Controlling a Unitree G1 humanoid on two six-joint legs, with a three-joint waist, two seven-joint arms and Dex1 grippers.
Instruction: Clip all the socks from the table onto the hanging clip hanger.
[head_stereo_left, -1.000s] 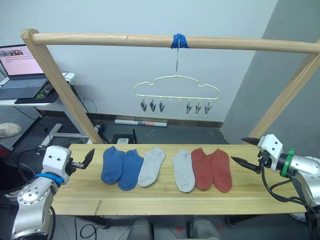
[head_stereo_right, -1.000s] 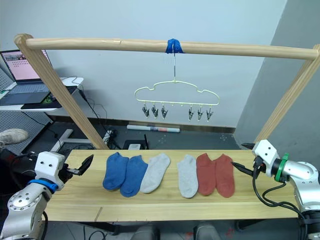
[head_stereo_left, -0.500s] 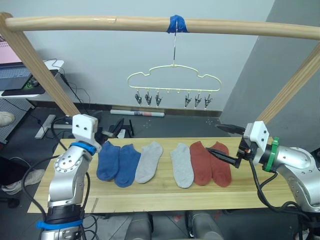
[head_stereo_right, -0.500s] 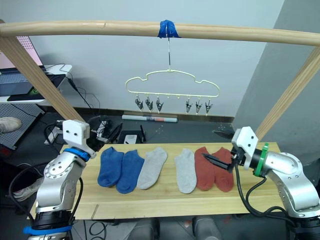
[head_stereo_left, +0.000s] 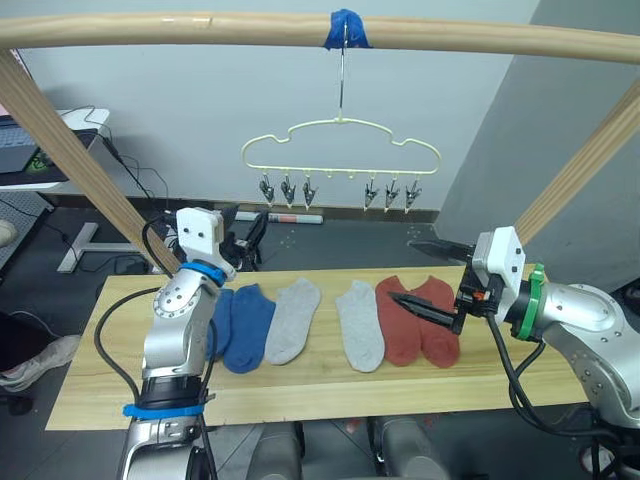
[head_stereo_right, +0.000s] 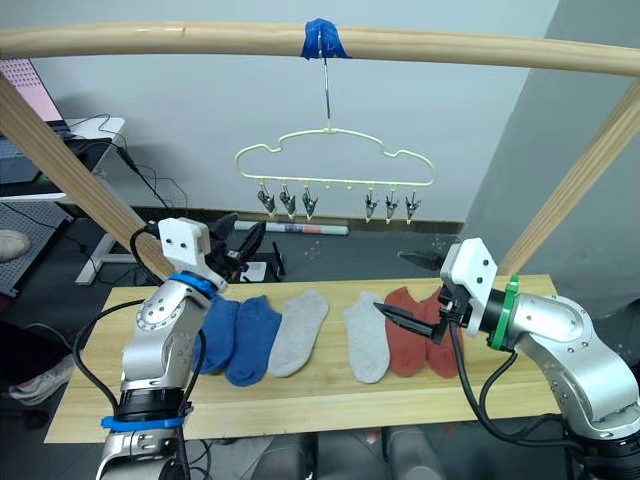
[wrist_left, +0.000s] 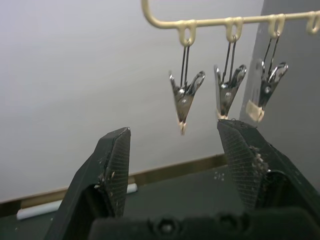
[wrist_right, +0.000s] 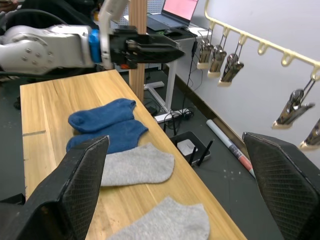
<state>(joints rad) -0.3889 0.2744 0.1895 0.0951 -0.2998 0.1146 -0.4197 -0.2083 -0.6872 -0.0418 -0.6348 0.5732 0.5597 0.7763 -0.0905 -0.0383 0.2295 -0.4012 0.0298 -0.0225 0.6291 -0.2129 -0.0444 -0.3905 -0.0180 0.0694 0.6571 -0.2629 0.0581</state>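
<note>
Six socks lie in a row on the table (head_stereo_left: 90, 385): two blue (head_stereo_left: 250, 322), two light grey (head_stereo_left: 292, 318) (head_stereo_left: 360, 325) and two rust-red (head_stereo_left: 398, 320). My left arm hides part of the leftmost blue one. The clip hanger (head_stereo_left: 340, 150) hangs from the beam above them, its metal clips (wrist_left: 185, 100) bare. My left gripper (head_stereo_left: 243, 228) is open and raised behind the table, its open jaws framing the hanger's left clips. The right gripper (head_stereo_left: 402, 270) is open wide, its lower finger high above the red socks, holding nothing.
A thick wooden beam (head_stereo_left: 200, 30) with blue tape (head_stereo_left: 343, 28) spans the top, held by slanted wooden posts (head_stereo_left: 70, 165) (head_stereo_left: 580, 165) at both ends of the table. A desk with a laptop (head_stereo_left: 15, 150) stands at the far left. Cables lie on the floor behind.
My left arm rose from the table's left end and now points up at the hanger's clips. The right gripper moved left over the red socks. The camera also shifted.
</note>
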